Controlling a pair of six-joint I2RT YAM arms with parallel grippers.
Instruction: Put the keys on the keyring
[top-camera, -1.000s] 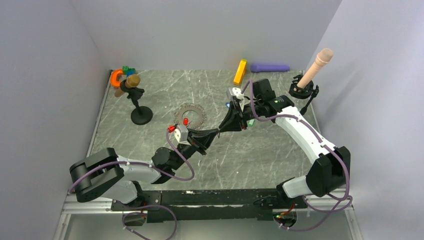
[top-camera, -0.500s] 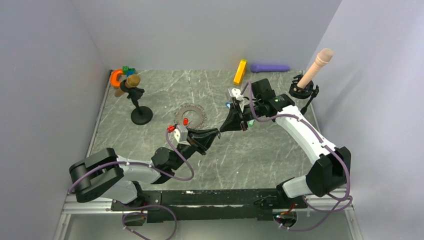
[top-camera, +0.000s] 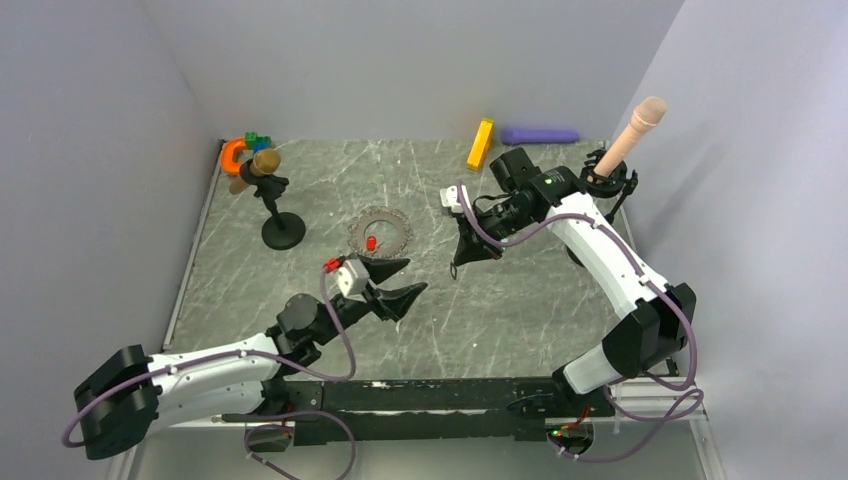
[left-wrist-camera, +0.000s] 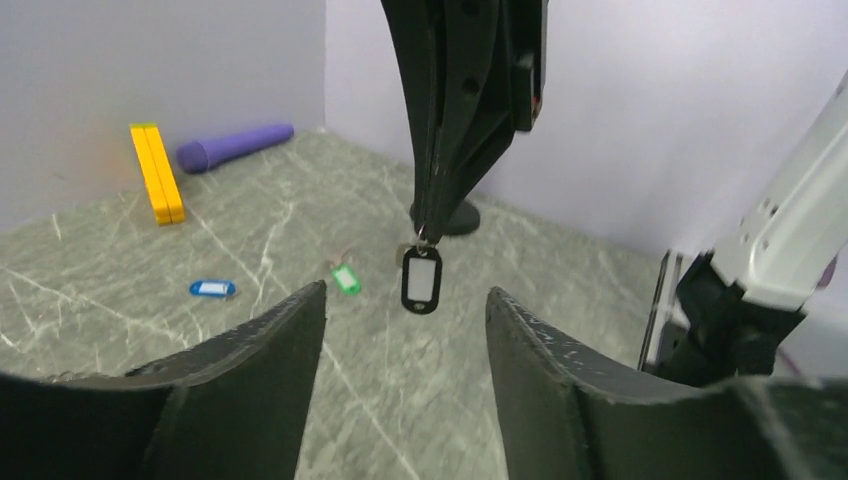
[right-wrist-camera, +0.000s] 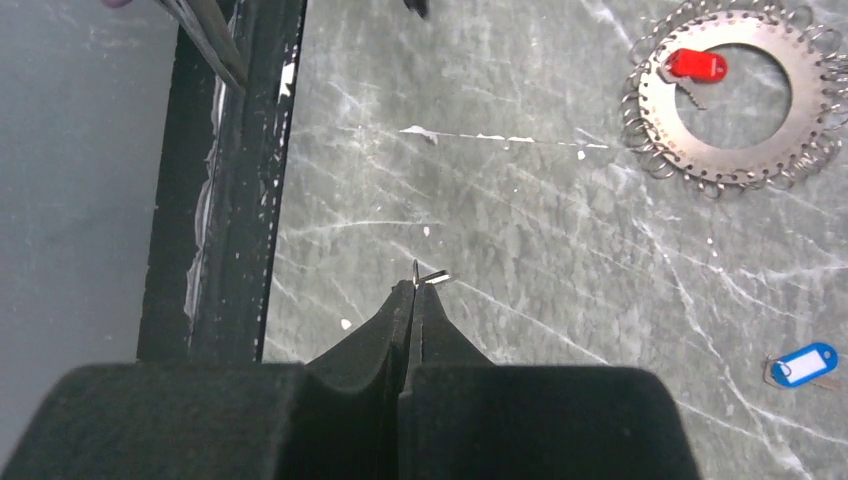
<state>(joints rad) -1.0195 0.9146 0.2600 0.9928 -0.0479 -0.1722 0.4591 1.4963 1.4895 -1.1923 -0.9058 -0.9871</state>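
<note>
Black-rimmed key is being dangled from pinched-shut fingers of the right gripper, probably for regrasping; left gripper fingers are being held wide, empty.

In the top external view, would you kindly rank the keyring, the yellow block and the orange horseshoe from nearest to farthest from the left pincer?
From the left pincer:
1. keyring, just beyond it, slightly left.
2. yellow block, far edge, to the right.
3. orange horseshoe, far left corner.
</note>
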